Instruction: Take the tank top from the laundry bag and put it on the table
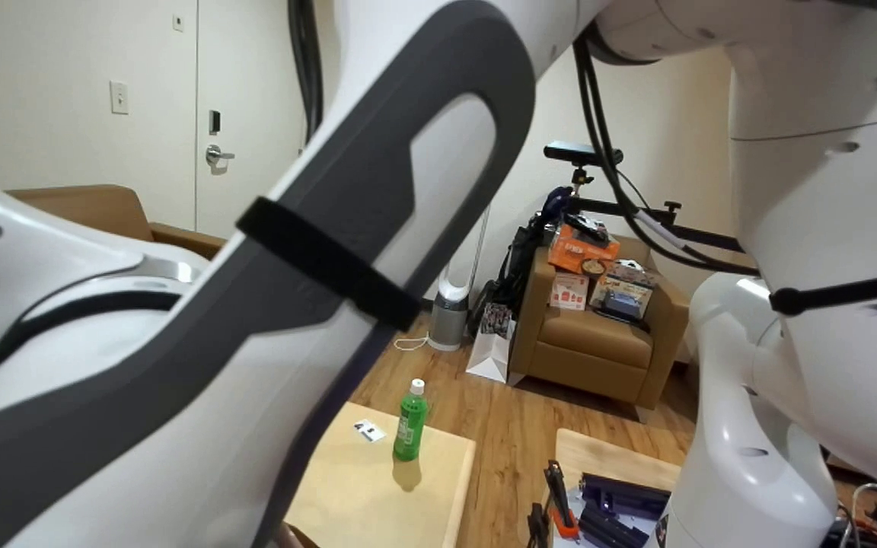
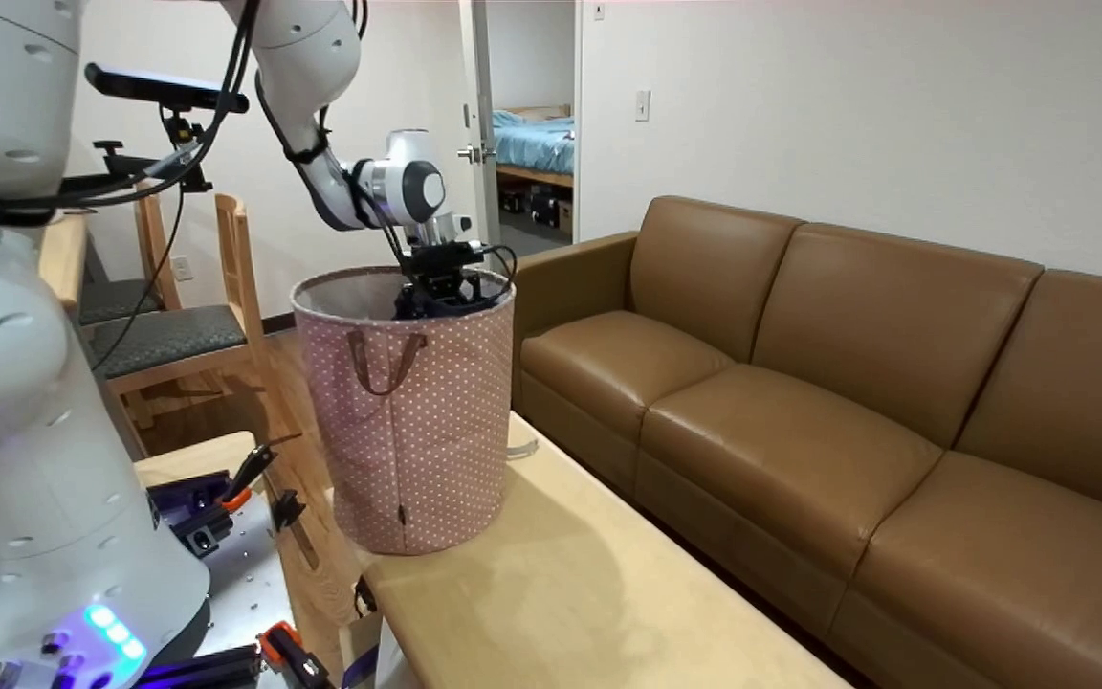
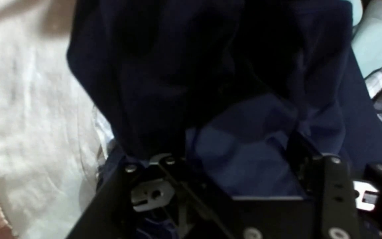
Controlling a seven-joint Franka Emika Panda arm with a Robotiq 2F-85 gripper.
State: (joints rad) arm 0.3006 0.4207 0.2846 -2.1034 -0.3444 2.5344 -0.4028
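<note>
Rumpled, dark navy tank top [image 3: 217,89]

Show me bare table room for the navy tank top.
The table is bare from the laundry bag toward the lower edge of an exterior view, alongside the sofa, and, perhaps the same patch, in front of the green bottle and card. Crowded: the bag's mouth, holding the gripper, tank top and other clothes.

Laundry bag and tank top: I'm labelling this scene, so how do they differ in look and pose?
The laundry bag is pink with white dots outside; the tank top is dark navy. The laundry bag stands upright on the table, holding its round shape; the tank top is rumpled inside it. Both look like fabric.
</note>
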